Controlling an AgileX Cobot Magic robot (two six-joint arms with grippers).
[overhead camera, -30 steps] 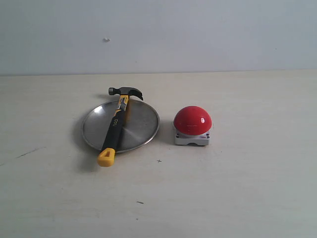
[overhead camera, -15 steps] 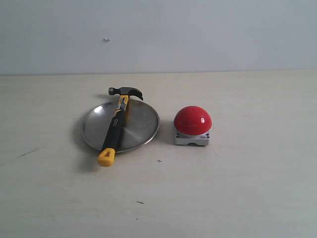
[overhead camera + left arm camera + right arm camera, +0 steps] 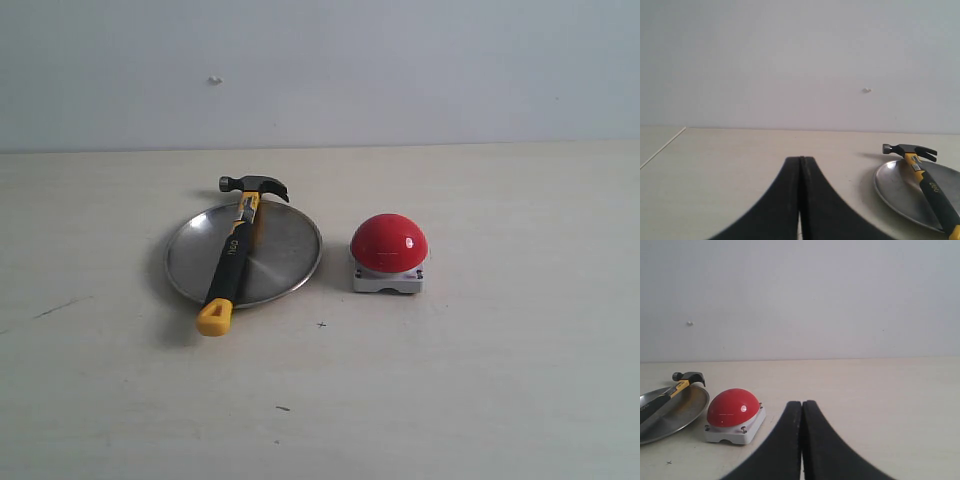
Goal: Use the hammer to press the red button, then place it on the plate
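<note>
The hammer (image 3: 236,249) lies across the round silver plate (image 3: 288,250); its dark head pokes past the far rim and its yellow butt hangs over the near rim. To the plate's right sits the red button (image 3: 389,243) on its grey-white base. Neither arm shows in the exterior view. My left gripper (image 3: 801,159) is shut and empty, well apart from the hammer (image 3: 927,182) and plate (image 3: 897,187). My right gripper (image 3: 802,403) is shut and empty too, a short way from the red button (image 3: 733,407), with the plate (image 3: 687,410) and hammer head (image 3: 688,376) beyond it.
A pale wooden table (image 3: 480,380) carries everything, backed by a plain light wall (image 3: 400,70). A few small dark marks dot the tabletop near the front.
</note>
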